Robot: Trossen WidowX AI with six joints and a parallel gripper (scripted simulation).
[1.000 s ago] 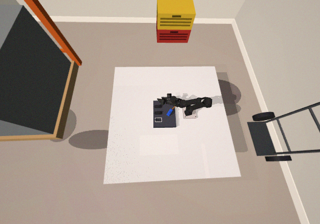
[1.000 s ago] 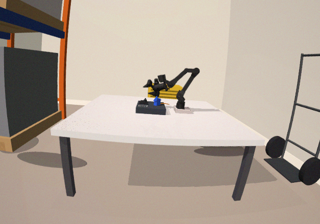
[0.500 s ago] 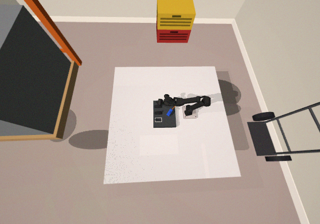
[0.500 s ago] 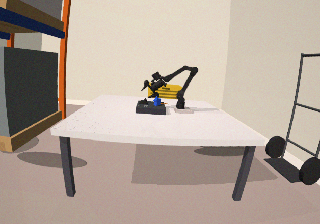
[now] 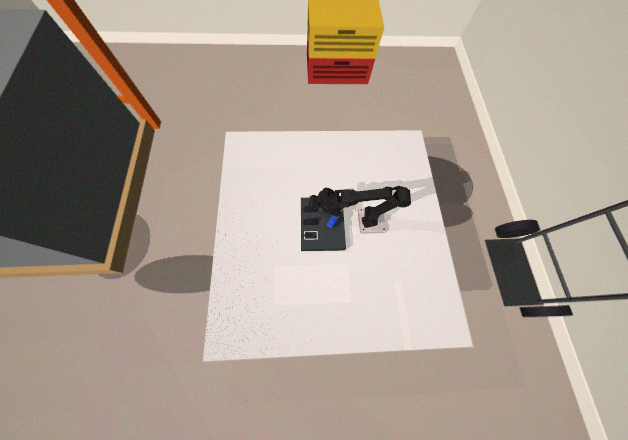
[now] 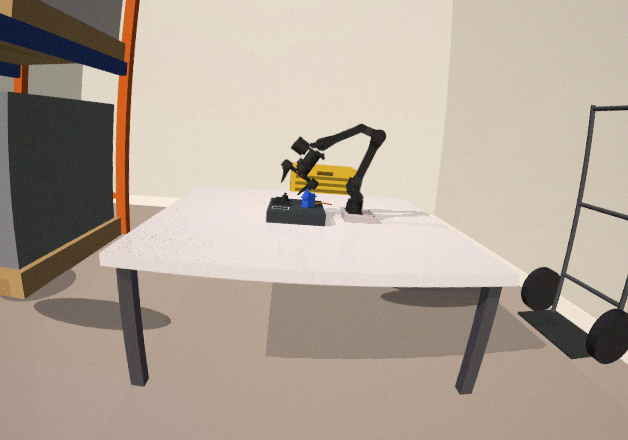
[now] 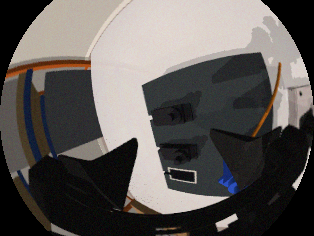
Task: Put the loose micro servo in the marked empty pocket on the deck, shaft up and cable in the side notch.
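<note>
The loose blue micro servo stands on the dark deck, turned at an angle. Its orange cable runs out past the deck's edge toward the arm's base. In the wrist view a finger hides much of the servo, and its shaft is not clear. The white-outlined pocket is empty, near the deck's front left corner, with a small notch on its outer side. My gripper is open and empty, tilted above the back of the deck.
Two black servos sit in the deck in a row with the pocket. The arm's pale base plate is right of the deck. The deck and arm stand on a white table.
</note>
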